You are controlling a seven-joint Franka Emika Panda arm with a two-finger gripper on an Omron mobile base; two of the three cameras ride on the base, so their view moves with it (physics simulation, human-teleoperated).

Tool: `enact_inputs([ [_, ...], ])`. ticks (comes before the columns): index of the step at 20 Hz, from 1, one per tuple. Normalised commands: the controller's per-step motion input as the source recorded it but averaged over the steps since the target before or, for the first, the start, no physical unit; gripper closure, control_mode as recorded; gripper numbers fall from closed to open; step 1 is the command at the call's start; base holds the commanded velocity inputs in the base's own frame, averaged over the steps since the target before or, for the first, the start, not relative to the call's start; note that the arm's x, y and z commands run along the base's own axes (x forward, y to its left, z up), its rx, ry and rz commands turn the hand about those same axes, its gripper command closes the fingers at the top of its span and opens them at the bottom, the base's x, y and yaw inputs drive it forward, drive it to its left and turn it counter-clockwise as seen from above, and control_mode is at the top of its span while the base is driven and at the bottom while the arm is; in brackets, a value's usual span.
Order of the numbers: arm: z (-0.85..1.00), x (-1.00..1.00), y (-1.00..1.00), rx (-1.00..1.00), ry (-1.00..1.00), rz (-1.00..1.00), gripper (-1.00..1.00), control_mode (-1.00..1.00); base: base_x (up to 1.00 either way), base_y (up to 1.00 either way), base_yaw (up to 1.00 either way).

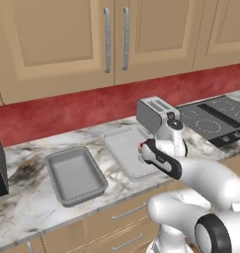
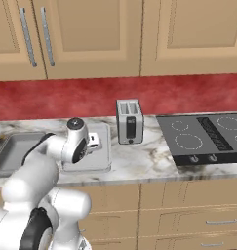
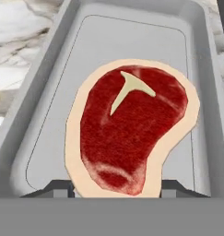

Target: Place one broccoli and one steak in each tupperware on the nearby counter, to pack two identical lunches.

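Taking the toaster (image 1: 156,114) as the landmark: the farther of two trays to its left on the counter (image 1: 27,163) is the darker, deeper tray (image 1: 75,174), with nothing in it. Between that tray and the toaster lies the paler, flatter tray (image 1: 125,150), just beside the toaster's base. The gripper (image 3: 117,188) hangs over this paler tray, on its toaster-side half.

In the hand view, a steak (image 3: 131,127) spreads in front of the finger tips, its lower edge lying between them, so the jaws stand part-way apart with the steak between them, apparently held by that edge. Its long axis runs away from the jaws, along the tray's length, and the tray floor shows on every side of it but the near one.

The coming move seems to turn on this: the steak is already above the tray's floor, so releasing it there should do. Whether it touches the floor is hard to tell.
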Motion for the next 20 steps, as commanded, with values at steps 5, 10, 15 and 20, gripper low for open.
enact_inputs([
  [5,-0.56,0.59,0.10,0.00,0.03,0.00,1.00,-1.00,0.00,0.00,0.00],
  [10,-0.53,0.54,0.08,0.00,0.00,0.00,-1.00,-1.00,0.00,0.00,0.00],
  [15,-0.20,0.39,0.03,0.00,0.01,0.00,-1.00,-1.00,0.00,0.00,0.00],
  [20,0.43,-0.17,0.00,0.00,0.00,0.00,-1.00,-1.00,0.00,0.00,0.00],
])
